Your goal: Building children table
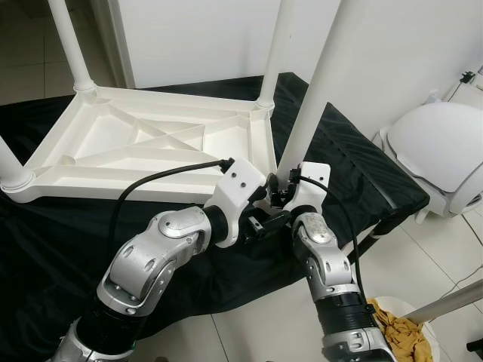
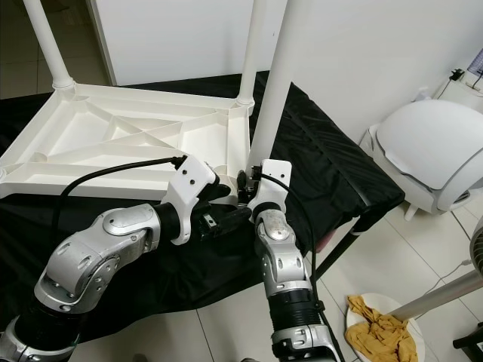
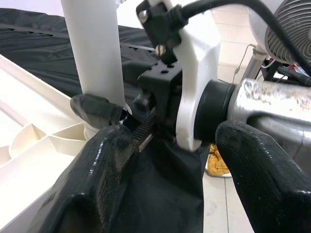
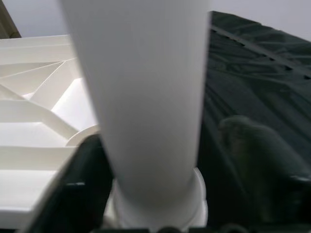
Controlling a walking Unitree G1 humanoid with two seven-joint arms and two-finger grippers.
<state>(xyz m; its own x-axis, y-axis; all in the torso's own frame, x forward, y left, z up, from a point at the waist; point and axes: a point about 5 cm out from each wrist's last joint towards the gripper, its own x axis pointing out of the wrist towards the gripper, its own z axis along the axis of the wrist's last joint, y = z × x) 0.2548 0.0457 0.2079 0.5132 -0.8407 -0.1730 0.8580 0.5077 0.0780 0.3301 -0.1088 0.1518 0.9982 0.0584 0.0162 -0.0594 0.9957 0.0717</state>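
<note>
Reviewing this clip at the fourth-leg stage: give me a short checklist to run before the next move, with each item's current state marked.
1. Tabletop lies upside down on the black cloth: ok.
2. Near-corner leg stands in its socket: ok; whether it is fully seated, cannot tell.
3. Right gripper has a finger on each side of that leg's base: ok; firm contact, cannot tell.
4. Left gripper sits close beside the right wrist, fingers apart, holding nothing: ok.
5. Other three legs upright at their corners, e.g. the far one: ok.
6. Leg vertical: cannot tell; it looks tilted in the head views.
</note>
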